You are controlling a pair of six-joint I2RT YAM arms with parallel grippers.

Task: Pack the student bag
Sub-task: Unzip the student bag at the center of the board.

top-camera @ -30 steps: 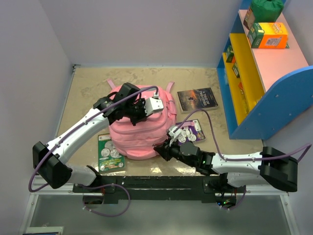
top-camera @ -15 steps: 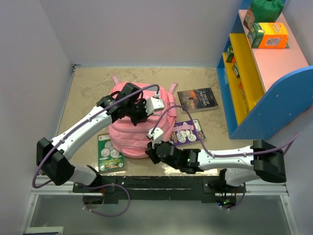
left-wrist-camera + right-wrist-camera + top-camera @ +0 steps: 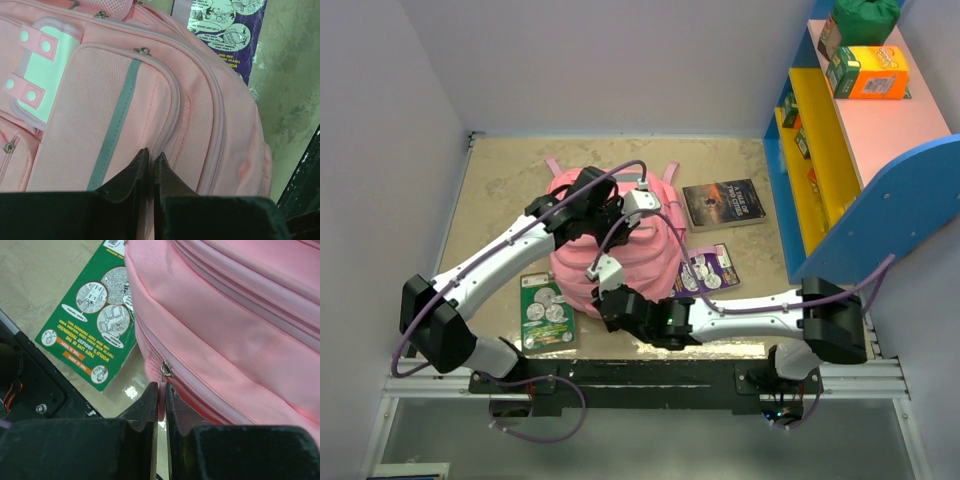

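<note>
Pink student bag (image 3: 655, 255): centre of top view, between green booklet (image 3: 95, 325) lower left and purple booklet (image 3: 225, 30) right. left gripper (image 3: 150, 160): fingers together, pinching front-pocket fabric. right gripper (image 3: 161, 390): clamped on zip pull (image 3: 164, 372) at bag's lower edge

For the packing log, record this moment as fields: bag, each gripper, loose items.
bag: student bag, pink, mid-table, both grippers on it
left gripper: shut, apparently pinching bag fabric beside a zip
right gripper: shut on the zip pull at the bag's near lower edge
outside bag: green booklet, purple booklet, dark book, all lying on the table
</note>
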